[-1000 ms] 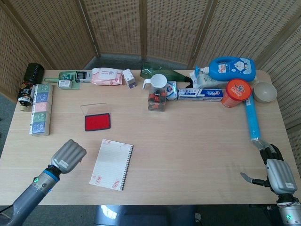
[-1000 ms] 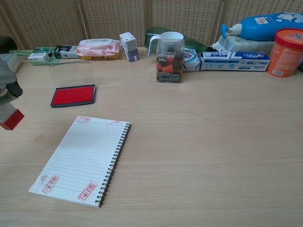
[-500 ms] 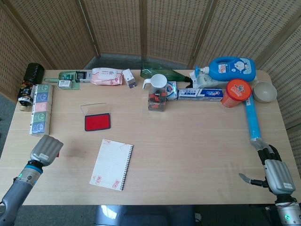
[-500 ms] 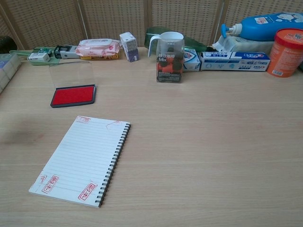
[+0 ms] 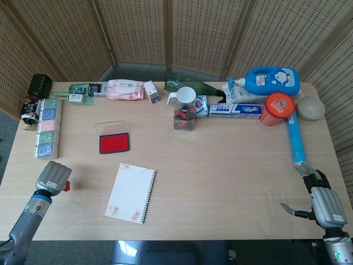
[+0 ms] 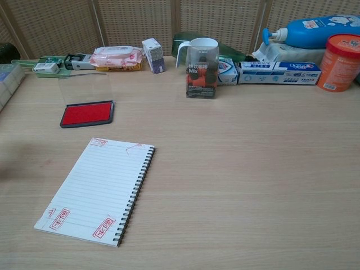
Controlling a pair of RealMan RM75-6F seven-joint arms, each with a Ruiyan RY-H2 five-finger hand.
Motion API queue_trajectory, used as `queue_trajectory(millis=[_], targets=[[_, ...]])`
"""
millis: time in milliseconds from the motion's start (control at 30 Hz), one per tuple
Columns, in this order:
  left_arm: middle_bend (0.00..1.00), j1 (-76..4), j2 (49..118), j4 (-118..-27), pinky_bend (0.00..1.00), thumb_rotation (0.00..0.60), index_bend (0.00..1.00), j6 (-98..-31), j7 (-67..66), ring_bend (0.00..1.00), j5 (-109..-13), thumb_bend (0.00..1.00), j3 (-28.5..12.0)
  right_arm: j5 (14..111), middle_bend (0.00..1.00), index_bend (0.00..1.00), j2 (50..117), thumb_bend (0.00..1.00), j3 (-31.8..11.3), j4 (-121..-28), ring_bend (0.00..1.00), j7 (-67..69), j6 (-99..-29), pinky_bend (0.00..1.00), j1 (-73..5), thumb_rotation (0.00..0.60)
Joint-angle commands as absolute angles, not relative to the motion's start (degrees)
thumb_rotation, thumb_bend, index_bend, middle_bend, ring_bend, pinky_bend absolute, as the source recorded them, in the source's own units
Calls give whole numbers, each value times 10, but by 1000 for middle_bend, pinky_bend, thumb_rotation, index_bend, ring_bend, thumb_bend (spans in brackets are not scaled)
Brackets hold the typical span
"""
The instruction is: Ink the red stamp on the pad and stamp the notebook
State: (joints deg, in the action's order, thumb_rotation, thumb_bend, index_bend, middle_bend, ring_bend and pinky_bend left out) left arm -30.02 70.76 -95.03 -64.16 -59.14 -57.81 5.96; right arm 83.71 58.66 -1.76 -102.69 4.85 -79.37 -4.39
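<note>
Table (image 5: 220,160): one notebook (image 5: 131,192), one pad (image 5: 114,143); left hand (image 5: 53,176) grips red stamp (image 5: 66,185).

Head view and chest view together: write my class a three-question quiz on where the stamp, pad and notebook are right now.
1. True or false: the left hand holds the red stamp away from the notebook.
2. The ink pad is: A) lid open, B) lid closed, C) under the notebook.
3. Does the notebook already carry red marks?

Key:
1. True; hand and stamp are at the table's left edge, out of the chest view.
2. A.
3. Yes, red prints show on the page corners in the chest view.
</note>
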Motion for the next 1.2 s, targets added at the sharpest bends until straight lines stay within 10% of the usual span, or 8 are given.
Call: queue_trajectory(millis=[33, 667, 1200], targets=[[764, -303, 711, -952, 868, 600, 704, -645, -604, 899, -570, 267, 58, 837, 0, 0, 587, 0, -18, -1027, 0, 49, -794, 0, -44, 433], [594, -318, 770, -945, 840, 600, 622, -716, -773, 858, -514, 179, 58, 839, 0, 0, 582, 0, -18, -1030, 0, 56, -798, 0, -42, 433], [378, -288, 642, -1031, 720, 600, 518, -722, -525, 758, -623, 140, 39, 840, 0, 0, 583, 0, -17, -1029, 0, 54, -797, 0, -42, 438]])
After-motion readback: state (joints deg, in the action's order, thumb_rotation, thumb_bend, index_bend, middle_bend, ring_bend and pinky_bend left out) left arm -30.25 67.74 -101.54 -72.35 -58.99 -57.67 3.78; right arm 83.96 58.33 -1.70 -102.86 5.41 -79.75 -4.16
